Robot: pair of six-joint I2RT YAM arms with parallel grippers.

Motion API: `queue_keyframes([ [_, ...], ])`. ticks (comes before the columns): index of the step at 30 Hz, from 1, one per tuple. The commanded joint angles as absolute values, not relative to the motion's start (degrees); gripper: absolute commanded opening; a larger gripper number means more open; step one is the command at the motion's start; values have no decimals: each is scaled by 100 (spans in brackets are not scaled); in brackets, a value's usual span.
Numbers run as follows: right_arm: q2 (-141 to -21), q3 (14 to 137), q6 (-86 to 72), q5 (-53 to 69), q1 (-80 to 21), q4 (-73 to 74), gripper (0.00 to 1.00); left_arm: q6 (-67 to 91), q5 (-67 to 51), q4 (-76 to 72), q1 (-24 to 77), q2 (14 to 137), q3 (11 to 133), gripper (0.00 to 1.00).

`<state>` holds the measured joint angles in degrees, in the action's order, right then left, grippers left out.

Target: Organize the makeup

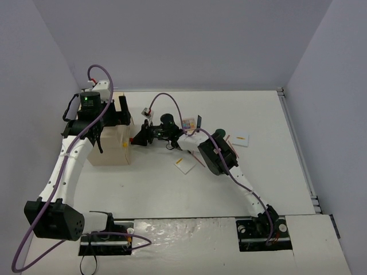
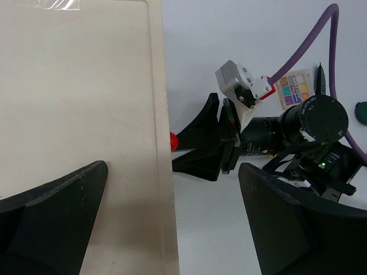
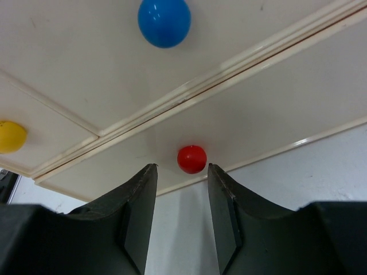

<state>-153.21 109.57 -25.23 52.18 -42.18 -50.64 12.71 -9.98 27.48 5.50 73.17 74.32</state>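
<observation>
Looking from above, we see the left end effector [image 1: 114, 110] over the beige box [image 1: 109, 150] and the right end effector [image 1: 133, 139] at the box's side. A colourful palette [image 1: 187, 123] and a white card [image 1: 241, 139] lie on the table [image 1: 275, 183] near the right arm. From the left wrist, the fingers stand wide apart, straddling the box's edge. From the right wrist, the fingers are apart, with a red knob [image 3: 191, 158] in the gap at their tips.

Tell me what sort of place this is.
Likely a robot lab test cell, not a home: a white table walled in by plain panels, a left arm and right arm bolted to its near edge, and a knobbed wooden box.
</observation>
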Motion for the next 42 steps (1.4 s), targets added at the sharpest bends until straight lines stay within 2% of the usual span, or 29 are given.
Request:
queue_keyframes([
  [1, -15264, 11423, -2624, 5423, -4294, -5772, 37, 1469, -1279, 2777, 536, 7300, 7453, 97],
  [10, -15468, 11700, -2804, 5452, -4298, -5889, 28, 1503, -1412, 2786, 536, 7371, 7471, 97],
  [17, -15504, 11760, -2821, 5496, -4289, -5862, 27, 1512, -1480, 2789, 536, 7383, 7471, 97],
  [19, -15496, 11760, -2836, 5501, -4297, -5930, 23, 1527, -1538, 2771, 536, 7390, 7463, 97],
  [24, -15355, 11605, -2915, 5511, -4274, -6079, 1, 1545, -1745, 2719, 545, 7409, 7453, 97],
  [25, -15315, 11541, -2918, 5506, -4263, -6108, 0, 1556, -1775, 2712, 545, 7409, 7453, 97],
  [42, -14127, 9502, -3106, 5430, -3747, -6949, 0, 1693, -2134, 2584, 708, 7392, 7400, 97],
])
